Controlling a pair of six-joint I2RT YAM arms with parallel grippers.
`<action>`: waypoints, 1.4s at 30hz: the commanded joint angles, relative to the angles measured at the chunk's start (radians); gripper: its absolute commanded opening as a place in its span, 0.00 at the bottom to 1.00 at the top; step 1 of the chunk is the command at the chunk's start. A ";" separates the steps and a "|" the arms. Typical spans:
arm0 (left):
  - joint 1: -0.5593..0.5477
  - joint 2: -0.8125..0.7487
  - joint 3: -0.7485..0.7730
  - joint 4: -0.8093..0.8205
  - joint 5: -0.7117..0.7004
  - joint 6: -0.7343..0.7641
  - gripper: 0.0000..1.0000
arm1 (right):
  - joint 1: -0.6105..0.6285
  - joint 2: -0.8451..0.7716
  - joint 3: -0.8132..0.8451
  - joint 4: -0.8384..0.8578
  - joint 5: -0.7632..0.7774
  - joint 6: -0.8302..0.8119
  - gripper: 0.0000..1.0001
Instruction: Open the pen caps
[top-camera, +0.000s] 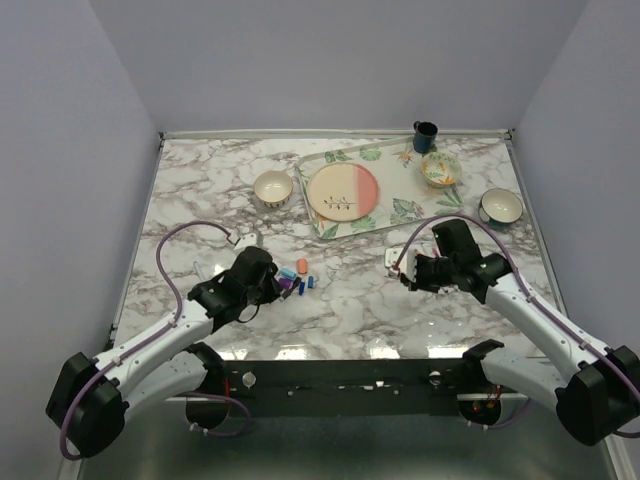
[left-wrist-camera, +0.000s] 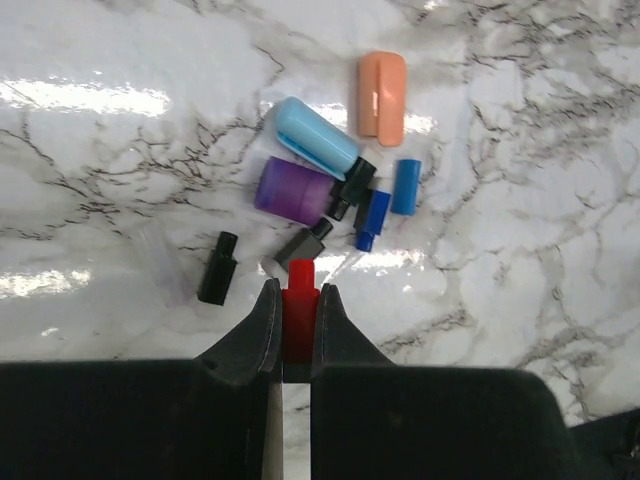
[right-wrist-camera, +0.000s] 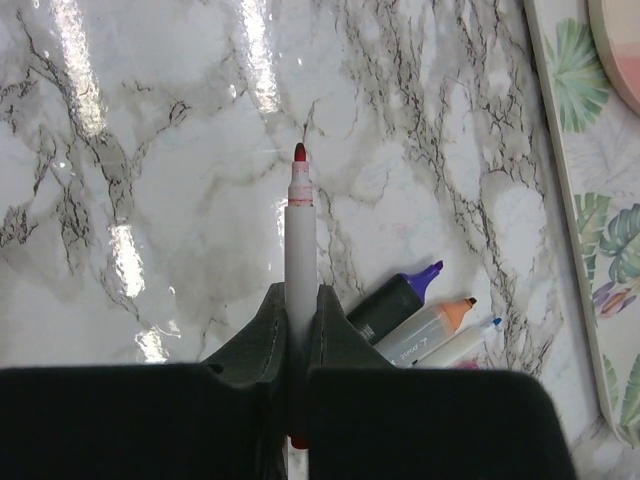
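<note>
Left fingers (left-wrist-camera: 262, 325): nearly closed, pinching the red cap (left-wrist-camera: 300, 300) by its sides, low over the bench (left-wrist-camera: 520, 250).
Right fingers (right-wrist-camera: 268, 322): nearly closed on the white barrel of the red pen (right-wrist-camera: 299, 240), with its bare red tip pointing away from the wrist.
Loose caps: the light blue cap (left-wrist-camera: 315, 138), purple cap (left-wrist-camera: 293, 190), orange cap (left-wrist-camera: 381, 95), blue cap (left-wrist-camera: 405, 186) and black cap (left-wrist-camera: 218, 268) lie clustered on the bench just beyond the red cap, none of them on a pen.
Opened pens: the purple-tipped pen (right-wrist-camera: 395, 300), orange-tipped pen (right-wrist-camera: 430, 330) and thin blue-tipped pen (right-wrist-camera: 470, 338) lie side by side just beside the right fingers, tips bare.
Step in hand: cap and pen are parted and the arms are well apart, so this pen looks opened, with neither half put down yet.
Next move: probably set the cap among the loose ones and lay the pen by the other three. Releasing low would stop the cap rolling and the tip smearing.
Remaining: I cannot tell whether any capped pen is left.
</note>
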 joint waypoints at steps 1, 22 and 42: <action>0.049 0.075 -0.008 0.086 -0.089 0.030 0.01 | -0.013 0.031 0.018 0.012 0.055 0.057 0.08; 0.112 0.227 0.002 0.174 -0.036 0.090 0.41 | -0.119 0.315 0.085 0.081 0.313 0.313 0.14; 0.116 -0.057 -0.036 0.106 -0.031 0.086 0.75 | -0.415 0.393 0.159 -0.003 0.225 0.456 0.24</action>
